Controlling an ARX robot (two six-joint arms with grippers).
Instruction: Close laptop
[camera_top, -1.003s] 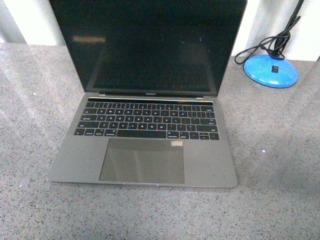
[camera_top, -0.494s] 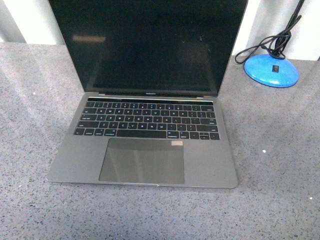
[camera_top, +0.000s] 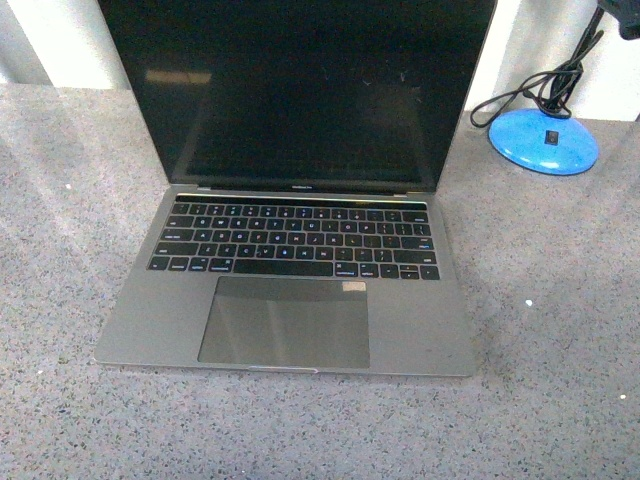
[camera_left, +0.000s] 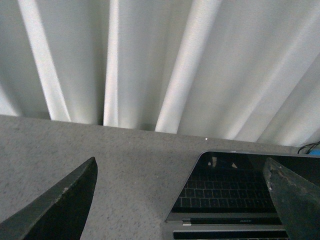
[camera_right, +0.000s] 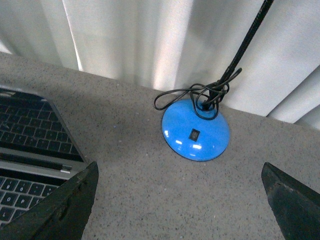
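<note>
The laptop (camera_top: 290, 240) lies open in the middle of the speckled grey bench (camera_top: 560, 330), its front edge toward the robot; the screen (camera_top: 300, 90) stands raised, leaning slightly back, black and glossy; the black keyboard (camera_top: 295, 240) and the large trackpad (camera_top: 285, 320) face upward.

To the right of the laptop, near the back of the bench, sits a round blue lamp base (camera_top: 543, 140) with a small dark switch on top; a black cable (camera_top: 530, 95) lies looped over it and a black stem (camera_right: 247, 37) rises from it; the base stands apart from the laptop. Pale pleated curtain (camera_left: 150, 60) hangs behind the bench.

The left claw (camera_left: 180, 162) hovers with its jaws spread wide apart; in the left wrist view the bench and a corner of the laptop (camera_left: 235, 200) show between them. The right claw (camera_right: 180, 167) also has its jaws spread wide apart; in the right wrist view the lamp base (camera_right: 196, 130) and bare bench lie between them, with the laptop's edge (camera_right: 30, 135) beside one finger.
</note>
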